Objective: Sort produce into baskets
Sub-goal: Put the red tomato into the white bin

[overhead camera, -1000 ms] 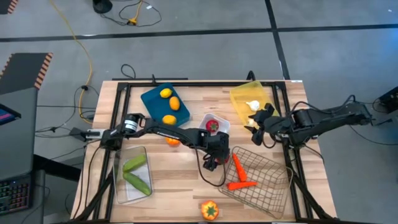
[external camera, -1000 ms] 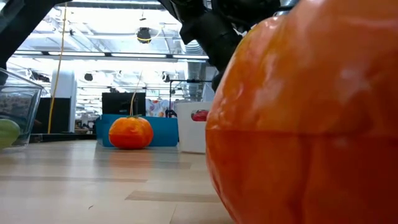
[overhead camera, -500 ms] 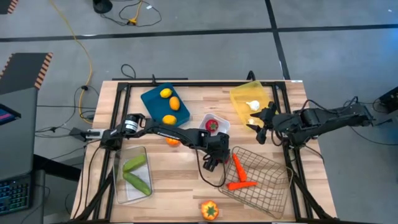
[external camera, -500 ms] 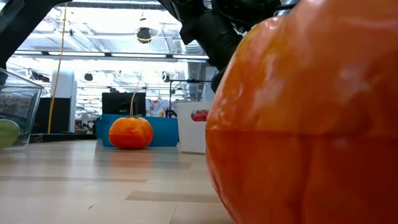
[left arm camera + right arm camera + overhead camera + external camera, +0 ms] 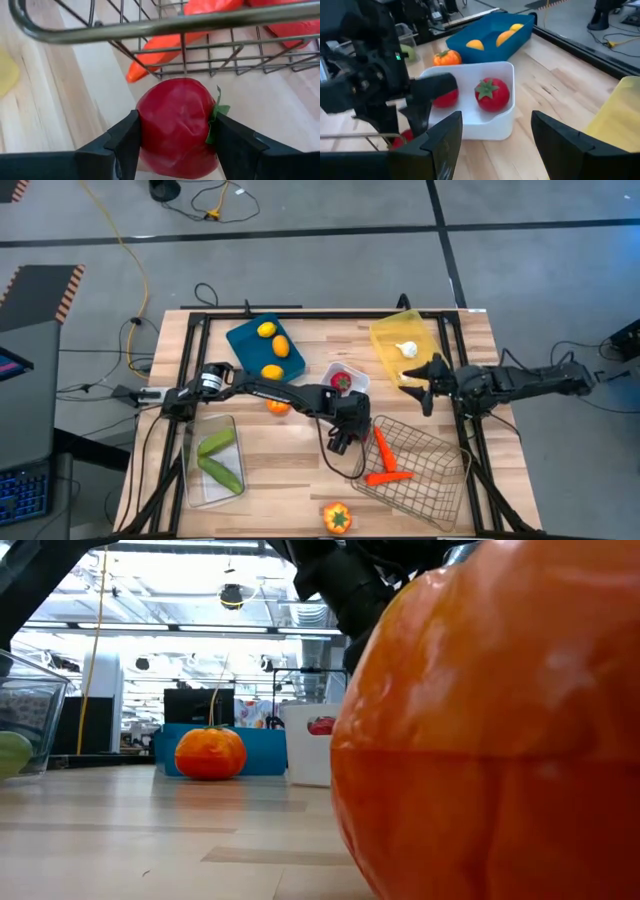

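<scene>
My left gripper (image 5: 340,442) is shut on a red toy fruit with a green leaf top (image 5: 175,131), just outside the near-left rim of the wire basket (image 5: 422,472). Two carrots (image 5: 383,448) lie in that basket. A red tomato (image 5: 341,383) sits in the white tray (image 5: 359,374). The teal tray (image 5: 248,340) holds citrus (image 5: 281,345), the yellow tray (image 5: 393,335) a garlic (image 5: 406,349), and the clear bin (image 5: 208,492) two cucumbers (image 5: 219,444). My right gripper (image 5: 420,385) stands open at the right side, holding nothing. My left gripper pinches the red fruit between its two fingers (image 5: 124,137), one on each of its sides (image 5: 146,125). The fingers slant down from the table's left. The leaf top points sideways against one finger. Whether the fruit's underside is on the table, I cannot tell.
An orange-red pepper (image 5: 337,517) stands near the front edge and fills the right of the low view (image 5: 480,720). A small orange pepper (image 5: 277,406) lies loose just on the front side of my left arm. Bare wood shows in the table's middle.
My right arm has sunk and folded back toward the table's right edge, and its gripper has tipped nearer to level. My left arm has stayed by the wire basket.
</scene>
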You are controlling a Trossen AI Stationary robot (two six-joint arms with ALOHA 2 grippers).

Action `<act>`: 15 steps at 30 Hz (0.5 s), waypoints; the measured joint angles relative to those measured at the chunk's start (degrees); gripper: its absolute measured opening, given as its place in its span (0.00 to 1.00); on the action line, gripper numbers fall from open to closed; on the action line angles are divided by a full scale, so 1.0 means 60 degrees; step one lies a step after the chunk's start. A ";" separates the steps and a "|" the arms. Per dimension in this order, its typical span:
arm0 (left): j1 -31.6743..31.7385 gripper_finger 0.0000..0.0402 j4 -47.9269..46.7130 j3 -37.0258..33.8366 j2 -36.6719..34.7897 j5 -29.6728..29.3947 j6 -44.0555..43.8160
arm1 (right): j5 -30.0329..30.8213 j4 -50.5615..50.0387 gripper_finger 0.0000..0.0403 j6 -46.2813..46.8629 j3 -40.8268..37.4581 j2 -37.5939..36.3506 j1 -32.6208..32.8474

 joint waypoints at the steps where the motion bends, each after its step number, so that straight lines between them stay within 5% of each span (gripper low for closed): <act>1: 0.0000 0.50 -0.0195 0.0094 -0.0004 0.0007 -0.0074 | -0.0018 0.0048 0.66 -0.0001 -0.0158 -0.0211 -0.0039; 15: 0.0004 0.50 -0.1561 0.1563 -0.0044 0.0007 -0.0168 | -0.0864 0.1256 0.66 -0.0650 -0.2149 -0.2962 -0.0101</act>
